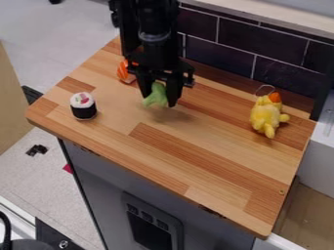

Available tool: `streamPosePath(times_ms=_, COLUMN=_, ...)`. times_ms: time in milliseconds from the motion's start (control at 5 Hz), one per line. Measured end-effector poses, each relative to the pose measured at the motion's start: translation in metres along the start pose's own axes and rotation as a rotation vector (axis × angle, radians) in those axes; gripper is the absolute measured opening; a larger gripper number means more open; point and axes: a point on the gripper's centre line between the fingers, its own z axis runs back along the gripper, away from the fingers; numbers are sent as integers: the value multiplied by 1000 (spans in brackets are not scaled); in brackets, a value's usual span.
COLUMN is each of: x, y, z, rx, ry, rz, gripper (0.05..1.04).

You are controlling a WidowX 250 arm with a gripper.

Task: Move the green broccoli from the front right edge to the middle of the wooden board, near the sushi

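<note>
Spans much of the view as a wooden countertop point(209, 136), planked in pale and reddish-brown strips. Drops away below its front edge to a gray-fronted unit point(98, 176), with a dark inset panel point(150, 229) set low in that front. Rises along the back as a wall of dark tiles point(221, 41) with pale joints. Comes in at the top edge, left of center, as a black robot arm point(153, 36). Ends in a black gripper point(159, 100), pointing down over the rear left part of the countertop, with fingers partly apart. Sits well off to the right as a yellow plush toy point(266, 116), with an orange patch and a thin wire loop point(265, 89) at its upper end. Stands near the left edge as a round black-and-white toy point(83, 106), with pink and green bits on its top. Hangs between the fingers as a soft-looking green thing point(156, 95), gripped from both sides above a shadow on the wood. Lies just behind and left of the gripper as an orange, white-striped thing point(124, 72), partly hidden.
</note>
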Motion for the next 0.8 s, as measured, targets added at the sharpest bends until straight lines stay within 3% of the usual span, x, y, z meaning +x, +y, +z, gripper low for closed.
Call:
streamPosePath(times_ms=400, x=2, y=-5, z=-17, rx=-4, ry=3, rz=2, gripper=634)
streamPosePath(times_ms=600, x=-1, y=-7, z=-17, rx=-18, ry=24, rz=-14, gripper=909)
streamPosePath(times_ms=800, x=-3, y=-6, z=-17, rx=-10, ry=35, rz=-37, gripper=1006)
